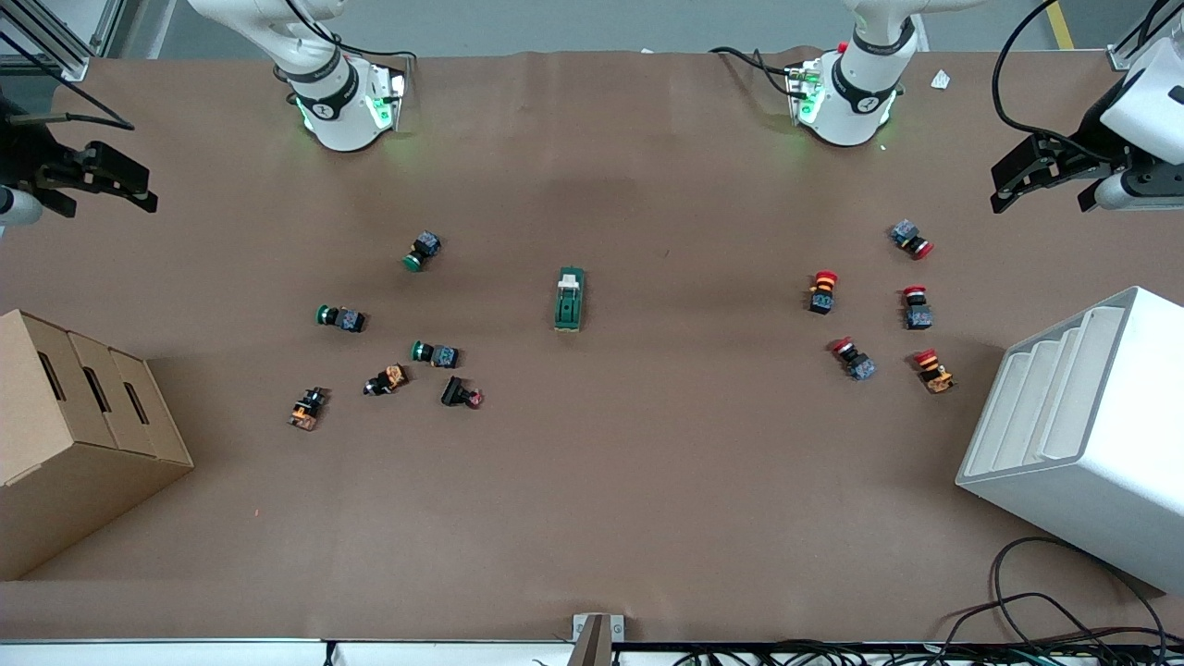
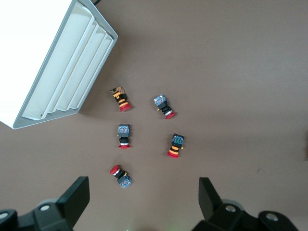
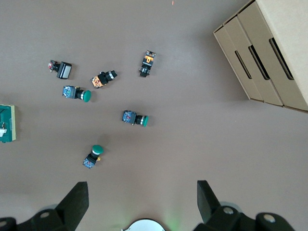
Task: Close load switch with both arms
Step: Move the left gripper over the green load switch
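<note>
load switch lies flat near the table's middle, long axis running 12 to 6 on the front view's clock face, white lever tab at its 12 o'clock end, toward the arm bases. a large part of it shows at the edge of the right wrist view; it does not show in the left wrist view.

left gripper is up in the air over the left arm's end of the table, at about 2 o'clock from the switch and well apart from it. fingers spread wide, nothing between them. under it, five red-capped buttons lie scattered, with a white slotted rack near them at that end of the table.

right gripper hangs over the right arm's end of the table, at about 10 o'clock from the switch, also well apart. fingers wide, holding nothing. below it are three green-capped buttons and a few black and orange ones, all lying between that gripper and the switch. cardboard box with slots sits at that end, nearer the front camera.

switch sits roughly midway between the two button clusters, touching nothing. neither gripper is near it.
</note>
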Motion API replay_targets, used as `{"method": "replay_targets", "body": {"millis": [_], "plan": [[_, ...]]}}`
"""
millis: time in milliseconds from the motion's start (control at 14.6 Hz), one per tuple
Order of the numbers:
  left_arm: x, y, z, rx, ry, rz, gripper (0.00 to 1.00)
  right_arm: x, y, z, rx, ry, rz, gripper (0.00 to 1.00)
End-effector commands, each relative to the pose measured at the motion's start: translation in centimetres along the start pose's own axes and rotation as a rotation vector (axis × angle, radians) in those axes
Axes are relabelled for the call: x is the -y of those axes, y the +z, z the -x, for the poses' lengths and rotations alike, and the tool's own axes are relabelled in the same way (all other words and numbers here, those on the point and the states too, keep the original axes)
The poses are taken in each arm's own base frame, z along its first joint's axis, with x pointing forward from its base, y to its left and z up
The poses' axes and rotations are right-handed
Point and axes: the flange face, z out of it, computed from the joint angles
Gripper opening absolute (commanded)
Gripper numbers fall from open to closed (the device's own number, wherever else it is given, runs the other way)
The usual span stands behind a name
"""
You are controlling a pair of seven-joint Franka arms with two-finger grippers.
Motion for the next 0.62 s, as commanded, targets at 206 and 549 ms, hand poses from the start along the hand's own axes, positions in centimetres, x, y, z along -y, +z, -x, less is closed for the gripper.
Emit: {"method": "replay_targets", "body": {"millis": [206, 549], "plan": [[-1.4, -1.0, -0.3, -0.018, 0.021, 0.007, 1.0, 0.0, -0.6, 1.6, -0.01, -0.003, -0.019, 1.0], [-11.8, 0.0, 0.7, -0.044, 0.113, 0.015, 1.0, 0.2, -0.4, 1.5, -0.008, -0.002, -0.051, 1.0]]}}
